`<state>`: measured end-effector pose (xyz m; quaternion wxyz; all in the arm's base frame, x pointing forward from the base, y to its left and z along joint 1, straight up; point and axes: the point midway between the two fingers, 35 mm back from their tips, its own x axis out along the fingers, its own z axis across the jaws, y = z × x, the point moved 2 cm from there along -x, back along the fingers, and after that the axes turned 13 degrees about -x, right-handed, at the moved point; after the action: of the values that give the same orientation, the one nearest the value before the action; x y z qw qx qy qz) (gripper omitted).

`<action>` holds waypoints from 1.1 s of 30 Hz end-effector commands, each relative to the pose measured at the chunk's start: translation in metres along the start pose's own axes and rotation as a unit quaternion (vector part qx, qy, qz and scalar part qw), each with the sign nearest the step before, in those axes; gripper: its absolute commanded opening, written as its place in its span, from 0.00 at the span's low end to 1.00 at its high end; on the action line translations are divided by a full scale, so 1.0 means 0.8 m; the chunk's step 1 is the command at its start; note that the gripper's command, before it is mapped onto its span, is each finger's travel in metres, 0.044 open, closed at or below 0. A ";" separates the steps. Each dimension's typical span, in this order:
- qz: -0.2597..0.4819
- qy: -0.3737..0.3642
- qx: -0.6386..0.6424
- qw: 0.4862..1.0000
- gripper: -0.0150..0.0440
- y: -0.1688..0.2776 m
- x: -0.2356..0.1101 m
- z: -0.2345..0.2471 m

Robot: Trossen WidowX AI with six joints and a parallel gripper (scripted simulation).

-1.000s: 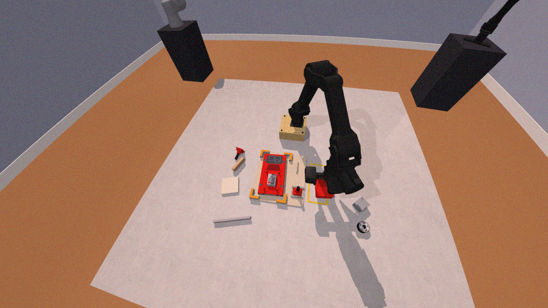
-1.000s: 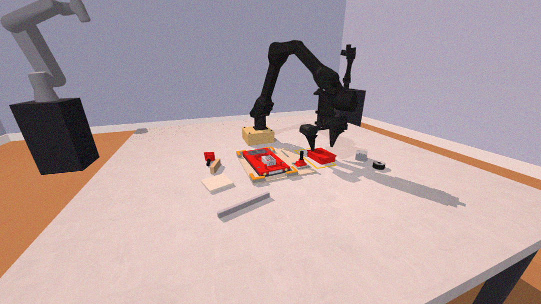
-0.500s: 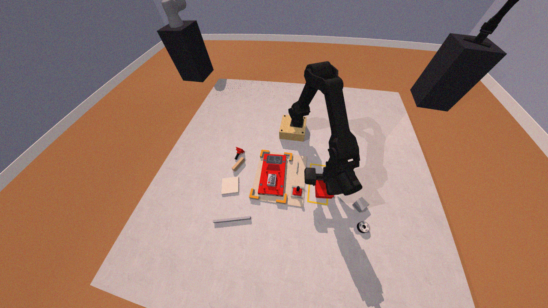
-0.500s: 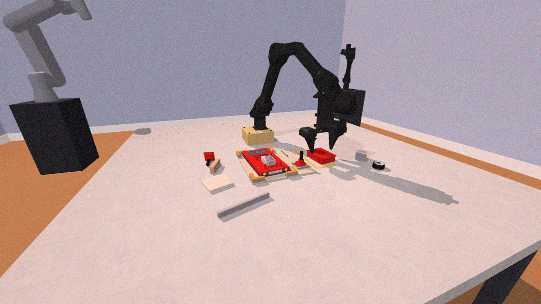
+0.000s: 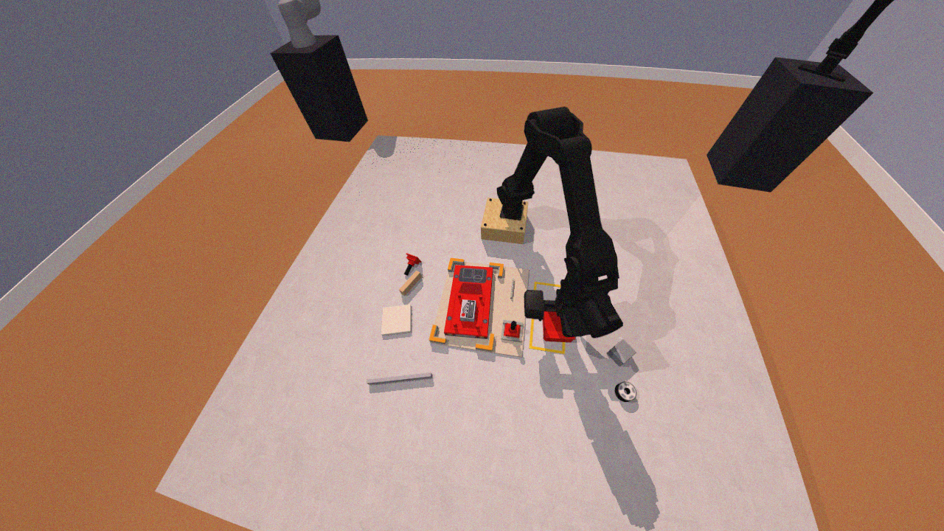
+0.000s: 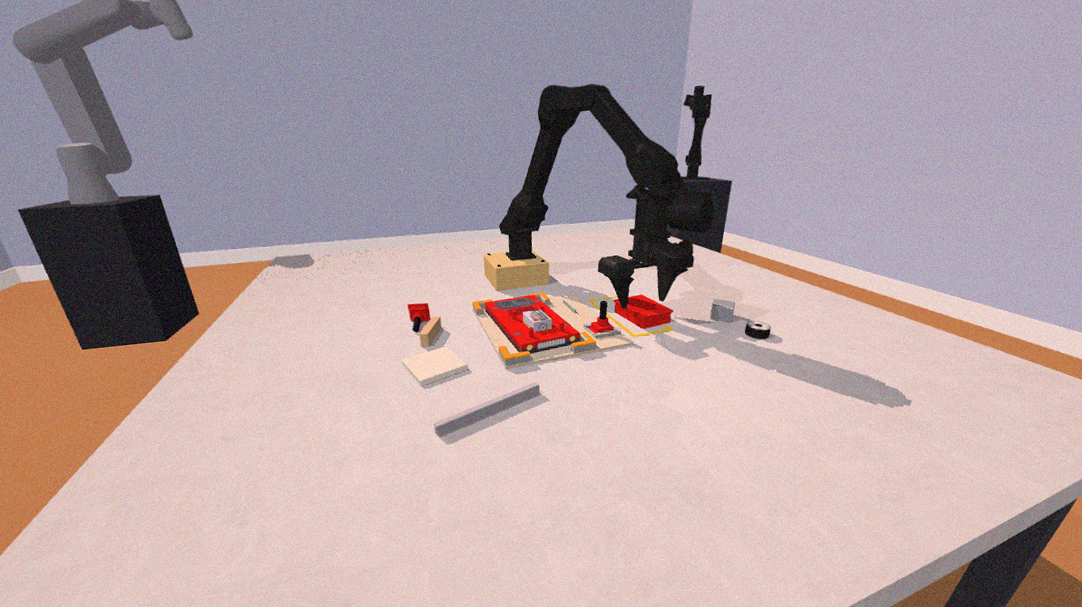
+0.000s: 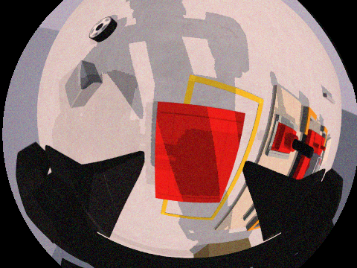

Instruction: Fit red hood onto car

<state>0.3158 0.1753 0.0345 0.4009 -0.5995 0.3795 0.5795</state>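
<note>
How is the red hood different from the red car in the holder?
The hood is a plain red shell lying inside a yellow outline on the table; the car sits in a jig with orange corners. The hood looks smaller than the car. The car carries a grey engine block on top; the hood's roof is bare. The open gripper hangs over the hood, not the car. Both are red.
</note>
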 end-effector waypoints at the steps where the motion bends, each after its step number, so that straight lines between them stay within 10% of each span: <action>1: 0.004 -0.003 0.002 1.000 1.00 0.002 0.006 0.001; 33: 0.004 -0.003 0.002 1.000 1.00 0.002 0.024 0.001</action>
<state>0.3161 0.1755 0.0189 0.4009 -0.5995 0.3795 0.5795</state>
